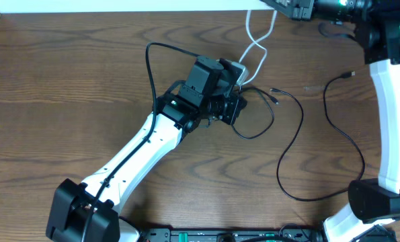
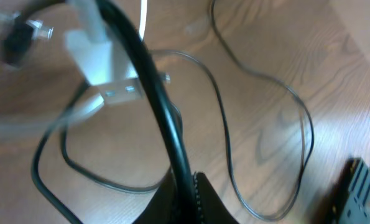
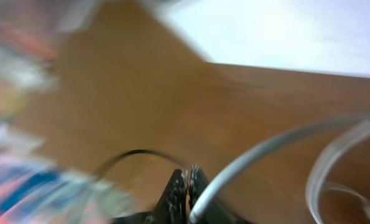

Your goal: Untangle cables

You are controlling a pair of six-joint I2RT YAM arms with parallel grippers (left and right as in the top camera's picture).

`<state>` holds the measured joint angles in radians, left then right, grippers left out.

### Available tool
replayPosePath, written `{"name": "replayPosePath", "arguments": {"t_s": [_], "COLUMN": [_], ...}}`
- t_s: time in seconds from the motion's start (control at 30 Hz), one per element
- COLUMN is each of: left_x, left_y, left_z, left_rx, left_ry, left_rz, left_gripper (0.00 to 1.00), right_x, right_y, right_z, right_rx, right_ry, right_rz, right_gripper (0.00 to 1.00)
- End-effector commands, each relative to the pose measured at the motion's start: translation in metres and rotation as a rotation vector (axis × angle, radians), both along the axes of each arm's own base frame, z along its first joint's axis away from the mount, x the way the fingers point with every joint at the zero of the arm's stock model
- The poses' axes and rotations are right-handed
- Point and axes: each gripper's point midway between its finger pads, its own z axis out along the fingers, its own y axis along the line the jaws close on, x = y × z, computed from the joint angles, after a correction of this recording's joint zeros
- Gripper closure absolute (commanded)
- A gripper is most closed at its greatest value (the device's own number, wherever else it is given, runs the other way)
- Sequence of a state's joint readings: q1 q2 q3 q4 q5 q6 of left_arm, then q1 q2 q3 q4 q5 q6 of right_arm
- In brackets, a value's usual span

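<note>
The long thin black cord sprawls over the middle and right of the brown wooden bench in wide loose loops. One small end plug lies well out to the right, near the right arm's white link. The left tool sits over the tangle at the bench's centre. In the left wrist view its fingers are pressed together on the black cord, which rises from the left tool and crosses in front of a white flat-ended plug.

The shorter white cord runs from that plug, just beside the left tool, up to the far edge of the bench, crossing over itself on the way. There the right tool is partly cut off. The right wrist view is badly blurred, but the right tool appears to pinch the white cord, which leads away up and to the right.
</note>
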<state>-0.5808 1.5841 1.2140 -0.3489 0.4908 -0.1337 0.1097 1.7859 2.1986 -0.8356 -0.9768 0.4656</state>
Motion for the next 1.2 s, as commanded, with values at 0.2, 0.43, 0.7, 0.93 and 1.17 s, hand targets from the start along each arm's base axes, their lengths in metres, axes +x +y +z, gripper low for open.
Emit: {"name": "replayPosePath", "arguments": {"t_s": [0.2, 0.43, 0.7, 0.93, 1.17], "left_x": [-0.017, -0.011, -0.009, -0.010, -0.009], "left_y": [0.034, 0.072, 0.074, 0.074, 0.074], "left_z": [-0.035, -0.053, -0.053, -0.053, -0.053], "left_rx": [0.159, 0.314, 0.312, 0.313, 0.312], "left_ry": [0.140, 0.158, 0.158, 0.160, 0.159], "left_rz": [0.058, 0.169, 0.177, 0.177, 0.177], "left_gripper": [0.92, 0.92, 0.92, 0.92, 0.92], "right_x": [0.046, 0.030, 0.017, 0.004, -0.002], "right_y": [-0.206, -0.280, -0.325, -0.369, -0.414], "right_z": [-0.077, -0.084, -0.086, -0.092, -0.098], "right_rx": [-0.666, -0.733, -0.732, -0.755, -0.758], "right_ry": [0.135, 0.221, 0.274, 0.326, 0.356], "right_rz": [-0.942, -1.127, -1.222, -1.329, -1.432], "right_gripper": [0.99, 0.99, 0.99, 0.99, 0.99]}}
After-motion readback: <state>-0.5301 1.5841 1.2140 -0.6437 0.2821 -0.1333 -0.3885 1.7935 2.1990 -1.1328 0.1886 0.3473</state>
